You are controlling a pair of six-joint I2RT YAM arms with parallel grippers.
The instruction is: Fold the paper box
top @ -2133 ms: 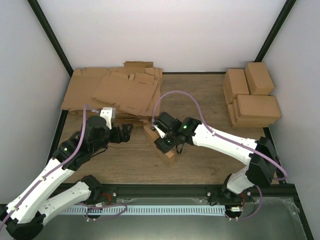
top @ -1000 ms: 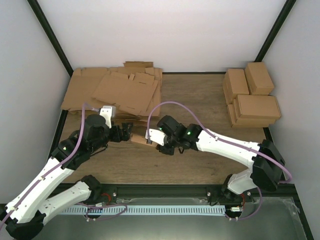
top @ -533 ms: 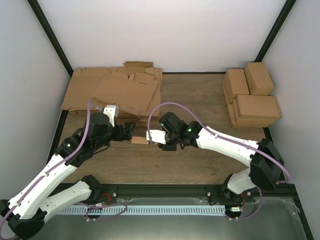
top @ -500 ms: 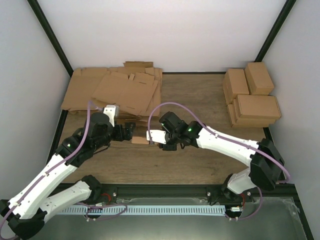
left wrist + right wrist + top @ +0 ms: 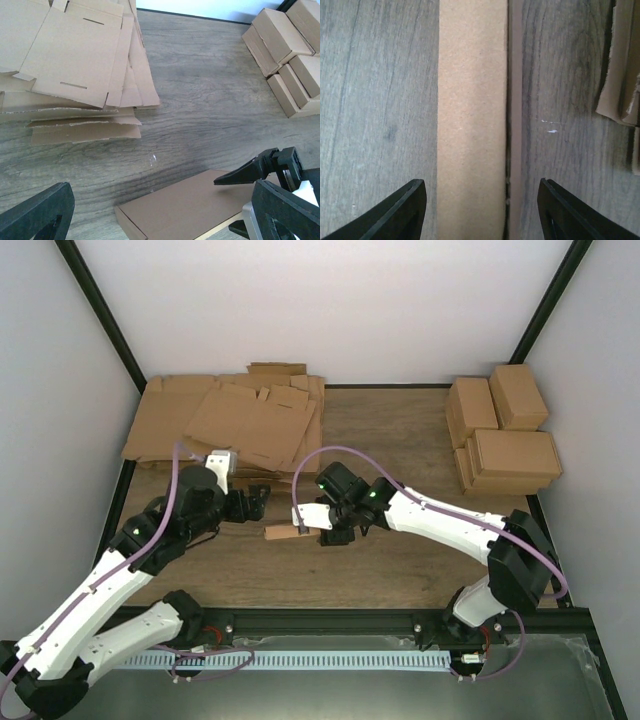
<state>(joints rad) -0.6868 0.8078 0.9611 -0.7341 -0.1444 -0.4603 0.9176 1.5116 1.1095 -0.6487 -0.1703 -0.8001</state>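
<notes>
The paper box [image 5: 283,533] stands closed on a long narrow side on the wooden table between the two arms. In the left wrist view the paper box [image 5: 190,205] shows its plain brown lid and one short side. In the right wrist view its long side [image 5: 472,125] runs up the middle. My right gripper [image 5: 312,527] is at the box's right end, and my right gripper [image 5: 482,210] is open with a gap on each side of the box. Just left of the box, my left gripper [image 5: 258,502] is wide open; its fingers [image 5: 35,212] hold nothing.
A heap of flat notched cardboard sheets [image 5: 230,425] fills the back left and reaches close to the box [image 5: 75,65]. Several folded boxes [image 5: 505,435] are stacked at the back right. Black frame rails edge the table.
My right gripper has opened and let go of the box, which now stands on the table slightly nearer than before. The left arm has barely moved.
</notes>
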